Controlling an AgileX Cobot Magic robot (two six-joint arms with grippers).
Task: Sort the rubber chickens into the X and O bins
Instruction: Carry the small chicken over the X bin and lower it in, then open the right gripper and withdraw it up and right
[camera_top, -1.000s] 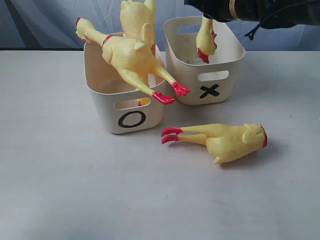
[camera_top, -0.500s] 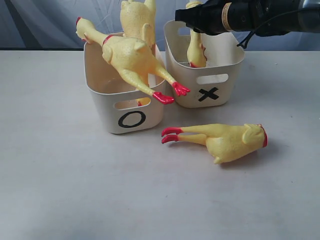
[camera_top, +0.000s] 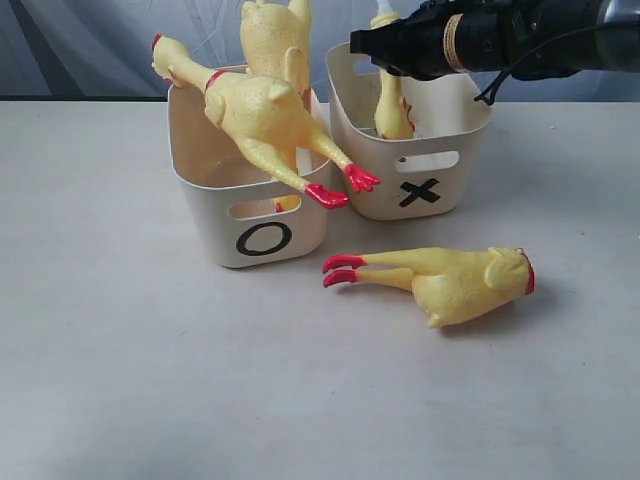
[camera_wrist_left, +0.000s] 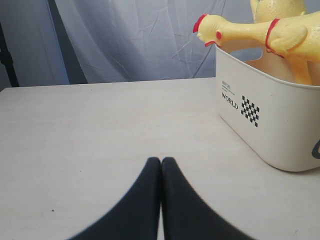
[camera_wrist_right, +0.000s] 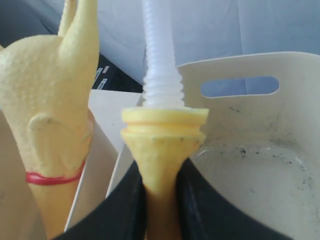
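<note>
My right gripper (camera_top: 388, 52) is shut on the small rubber chicken (camera_top: 393, 108), holding it head-down inside the X bin (camera_top: 420, 170). The right wrist view shows its fingers (camera_wrist_right: 131, 200) clamping the chicken's yellow body (camera_wrist_right: 162, 140), with the white tube (camera_wrist_right: 159, 60) sticking out past them. Two large chickens are in the O bin (camera_top: 250, 215): one (camera_top: 260, 115) lies across its rim, the other (camera_top: 275, 40) stands upright behind. Another large chicken (camera_top: 450, 282) lies on the table in front of the X bin. My left gripper (camera_wrist_left: 161, 162) is shut and empty, well above the table near the O bin (camera_wrist_left: 270, 120).
The two bins stand side by side, nearly touching, at the back of the white table (camera_top: 150, 380). A grey curtain (camera_wrist_left: 125, 40) hangs behind. The X bin's floor (camera_wrist_right: 260, 175) shows dark specks. The lying chicken's red feet (camera_top: 342, 270) point toward the O bin.
My right gripper came down and leftward, lowering the small chicken deeper into the X bin. The bin shifted slightly. The other chickens and the O bin stayed put.
</note>
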